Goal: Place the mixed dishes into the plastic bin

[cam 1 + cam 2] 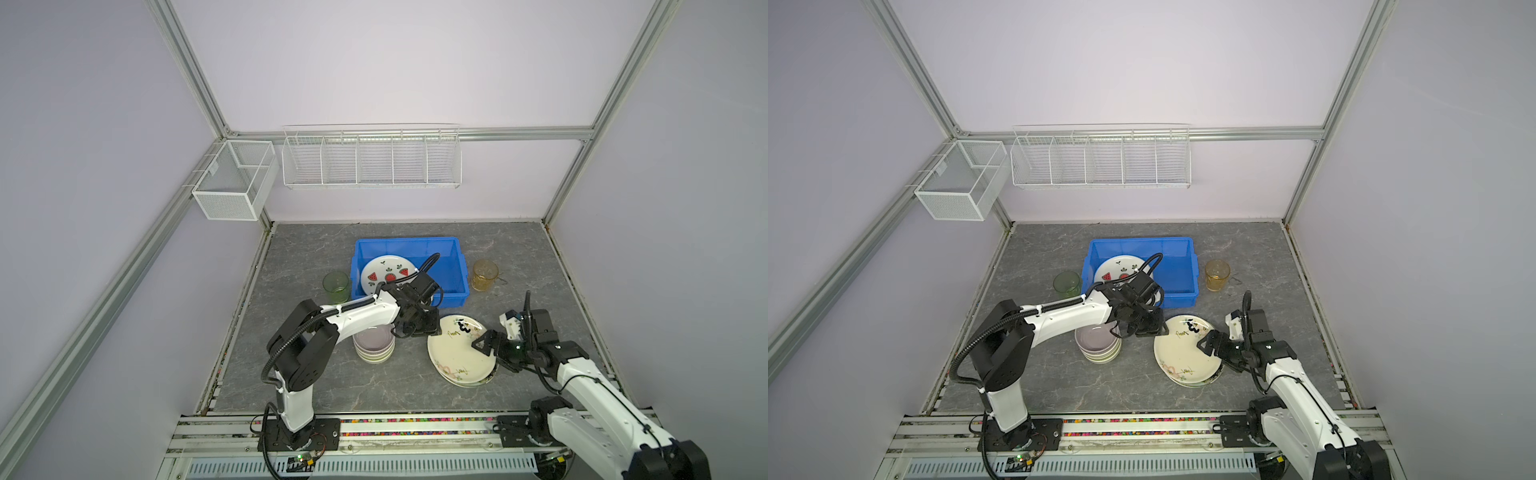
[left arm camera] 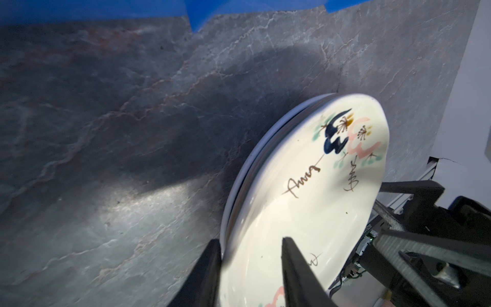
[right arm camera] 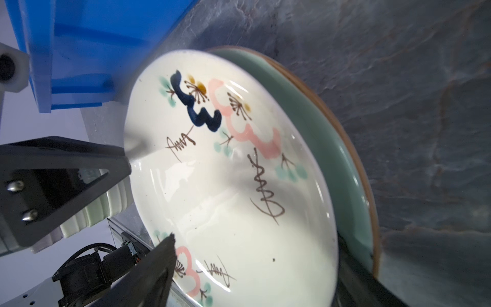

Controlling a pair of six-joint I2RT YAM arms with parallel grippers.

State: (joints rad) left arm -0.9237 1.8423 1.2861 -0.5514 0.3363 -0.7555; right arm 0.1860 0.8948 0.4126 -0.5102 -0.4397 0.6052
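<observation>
A cream plate (image 1: 457, 357) with painted flowers lies tilted on top of a pale green plate (image 3: 332, 159) in a small stack. My left gripper (image 2: 251, 247) straddles its rim on the bin side, one finger against the outside and one over the face. Whether it pinches the rim I cannot tell. My right gripper (image 3: 257, 247) stands open at the opposite edge, one finger above the plate and one beneath it. The blue plastic bin (image 1: 415, 240) holds a watermelon-print plate (image 1: 386, 272). Stacked bowls (image 1: 373, 345), lilac on top, sit under the left arm. Left of the bin is a green cup (image 1: 336, 286), right of it an amber cup (image 1: 484, 275).
A white wire rack (image 1: 372, 160) hangs on the back wall and a mesh basket (image 1: 235, 178) on the left wall, well above the table. Walls close the grey marbled table (image 1: 316, 386) on three sides. The arm bases stand on a rail (image 1: 415, 432) at the front edge.
</observation>
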